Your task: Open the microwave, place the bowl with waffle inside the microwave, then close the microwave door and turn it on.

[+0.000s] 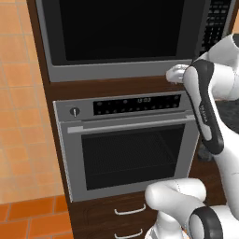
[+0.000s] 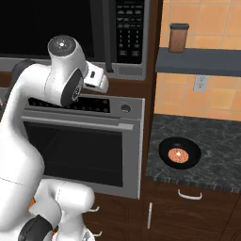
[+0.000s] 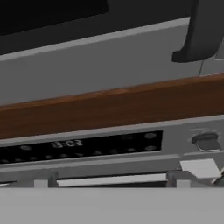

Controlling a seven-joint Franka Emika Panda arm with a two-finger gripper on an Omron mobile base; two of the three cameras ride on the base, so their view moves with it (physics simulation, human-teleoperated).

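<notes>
My arm (image 1: pixel 205 107) is glossy white, built of rounded tube segments with dark charcoal bands at the joints. At right of the left base view, one long link carries a black curved strip down its side with small pale lettering, too small to read. Below it, at lower right, a fat white elbow swells beside a dark ring joint. In the right base view, upper left, a white joint ends in a round grey cap (image 2: pixel 62 45) with a small pale centre, and beside it sits a black oval collar. A white hand block (image 2: pixel 95 77) juts from it, marked with a small dark slot.
</notes>
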